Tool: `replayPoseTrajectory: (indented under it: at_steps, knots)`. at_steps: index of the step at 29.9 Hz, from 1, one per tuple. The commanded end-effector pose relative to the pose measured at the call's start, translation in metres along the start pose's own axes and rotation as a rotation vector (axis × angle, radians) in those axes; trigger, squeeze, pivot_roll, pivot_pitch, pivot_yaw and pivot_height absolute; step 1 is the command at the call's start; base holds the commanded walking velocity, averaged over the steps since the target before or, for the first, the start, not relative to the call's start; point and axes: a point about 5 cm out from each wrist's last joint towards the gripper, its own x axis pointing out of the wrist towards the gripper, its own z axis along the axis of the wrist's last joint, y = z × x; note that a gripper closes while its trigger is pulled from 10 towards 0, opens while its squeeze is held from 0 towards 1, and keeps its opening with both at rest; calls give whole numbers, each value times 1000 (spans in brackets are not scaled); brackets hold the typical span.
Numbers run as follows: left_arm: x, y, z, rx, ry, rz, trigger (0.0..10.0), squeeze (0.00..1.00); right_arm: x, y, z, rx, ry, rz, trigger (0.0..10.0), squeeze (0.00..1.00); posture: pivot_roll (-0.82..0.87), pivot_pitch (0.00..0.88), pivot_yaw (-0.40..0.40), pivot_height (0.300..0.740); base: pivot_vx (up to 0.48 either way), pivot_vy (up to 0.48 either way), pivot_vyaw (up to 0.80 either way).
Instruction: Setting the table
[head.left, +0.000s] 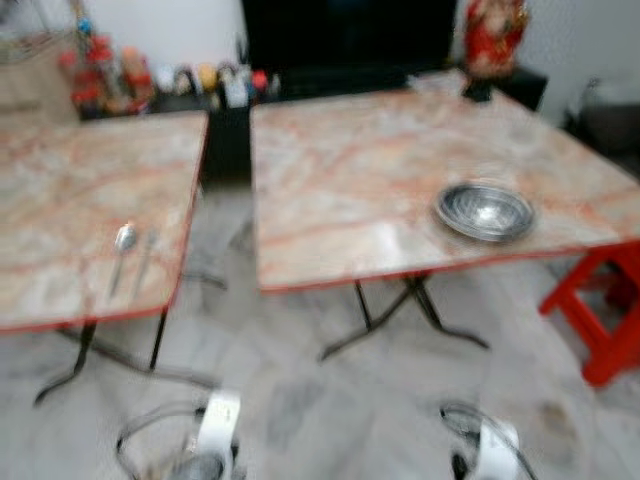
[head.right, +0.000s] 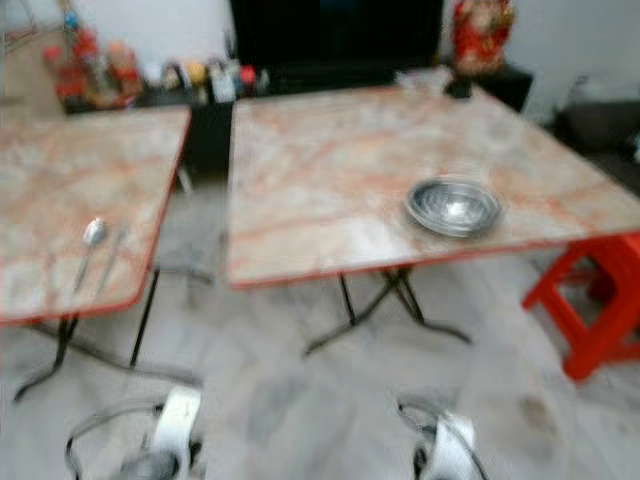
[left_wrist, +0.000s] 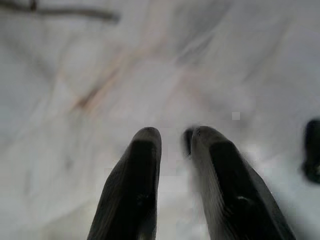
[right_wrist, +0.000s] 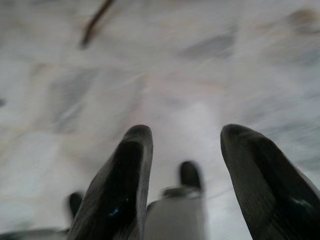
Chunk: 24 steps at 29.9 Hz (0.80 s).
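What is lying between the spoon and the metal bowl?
A fork, bare tabletop, then a floor gap between the two tables; nothing else lies between spoon and metal bowl in the eye views.

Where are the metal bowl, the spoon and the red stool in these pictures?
metal bowl (head.left: 485, 211): left eye view, middle of its inside.
spoon (head.left: 124, 238): left eye view, its rounded head.
red stool (head.left: 600, 310): left eye view, its near leg frame.

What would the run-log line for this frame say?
phase: approach, views blurred | steel bowl: right table | spoon: left table | left gripper: open, empty, low | right gripper: open, empty, low
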Motion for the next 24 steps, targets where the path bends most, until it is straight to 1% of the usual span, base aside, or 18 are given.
replayPoseTrajectory:
  at_steps: [1,9,16,21,24]
  knots:
    - [1,-3,7,-2,-14,-4,10000,0,0,-9,1,-11,-4,-20,10000,0,-60,0,18,725,0,480,0]
    - [1,-3,6,2,-11,-4,10000,0,-1,-8,-1,-24,2,-13,10000,0,-52,0,25,725,0,480,0]
    - [1,-3,5,6,-8,-5,10000,0,0,-5,0,-67,-1,1,10000,0,-51,0,27,725,0,480,0]
    - [1,-4,6,9,-10,-7,10000,0,0,-4,1,-71,2,4,10000,0,-49,0,27,725,0,480,476]
    - [1,-4,6,10,-12,-7,10000,0,0,-4,1,-71,3,4,10000,0,-48,0,26,725,0,480,0]
